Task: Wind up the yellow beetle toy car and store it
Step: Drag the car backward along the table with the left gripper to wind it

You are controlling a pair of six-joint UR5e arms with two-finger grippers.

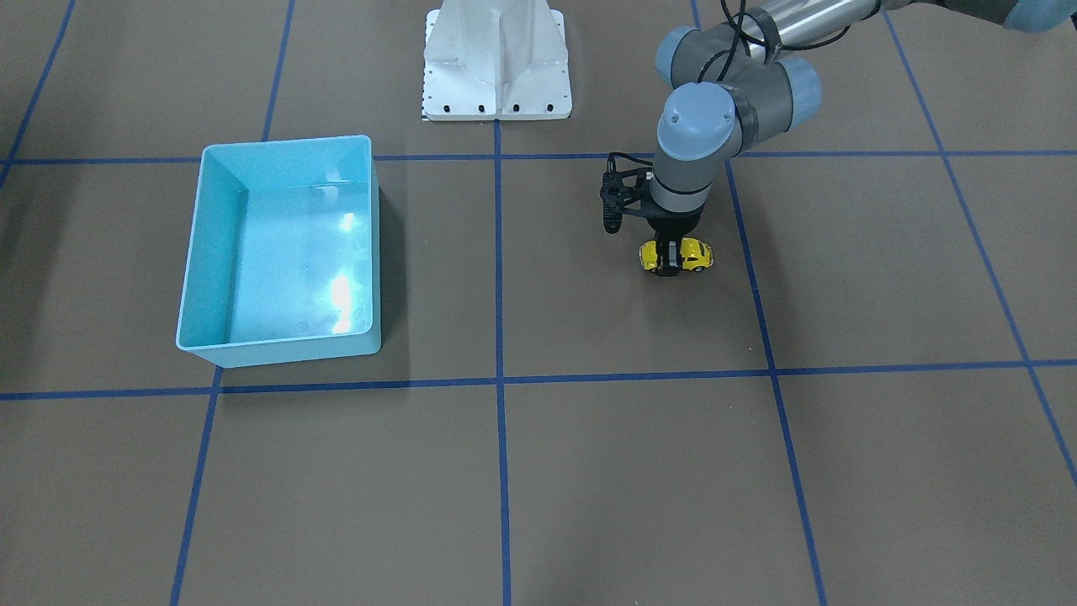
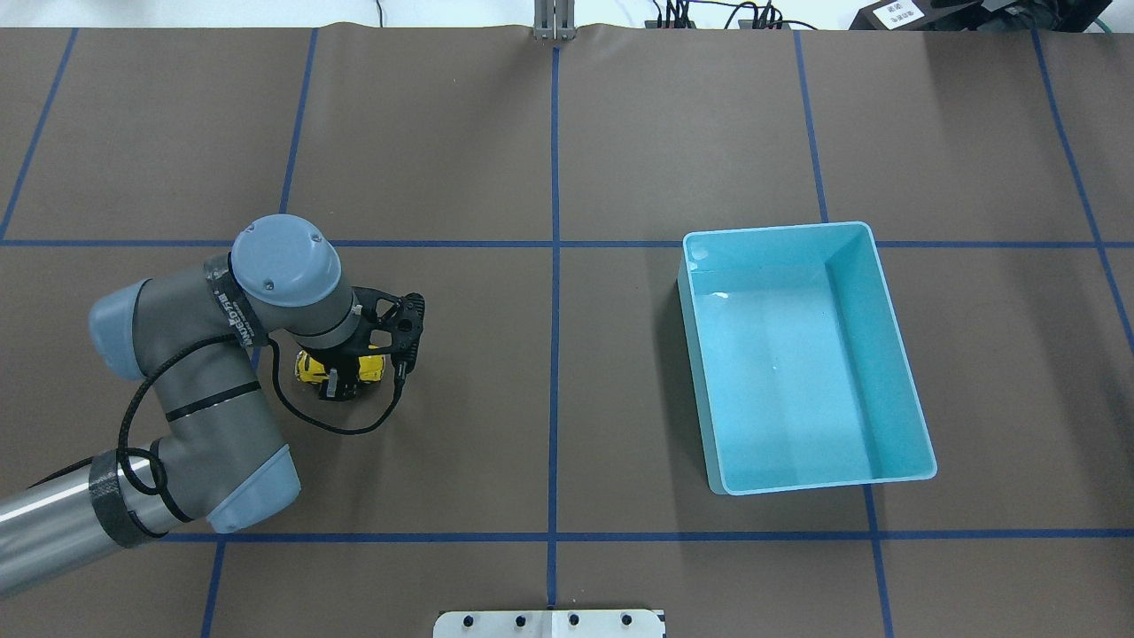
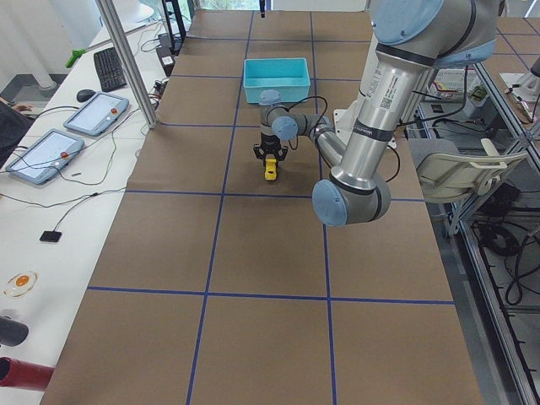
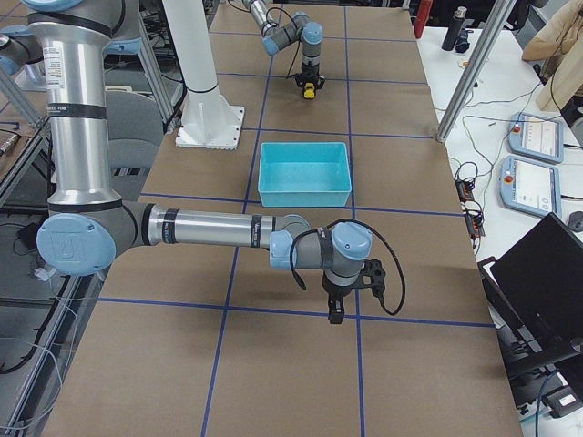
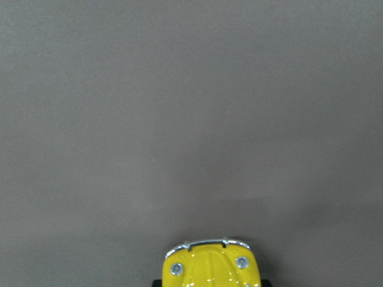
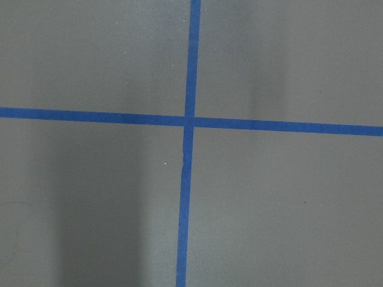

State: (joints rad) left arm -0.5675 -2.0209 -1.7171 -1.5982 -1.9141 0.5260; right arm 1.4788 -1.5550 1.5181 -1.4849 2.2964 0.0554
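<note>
Exterior front-facing: left jaws clamp the yellow beetle toy car [image 1: 697,253]; right jaws' state unclear.

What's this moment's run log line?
left gripper: shut on yellow beetle toy car | car: outside light blue bin | right gripper: cannot tell

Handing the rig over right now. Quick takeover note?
Left gripper: down over the yellow beetle toy car, fingers closed across its middle, on the robot's left side.
Right gripper: apart from car and bin; open or shut can't be told.
Light blue bin: empty, on the robot's right side.
Done: car grasped; winding can't be judged.
Left: wind if needed, carry car to bin, release.
</note>
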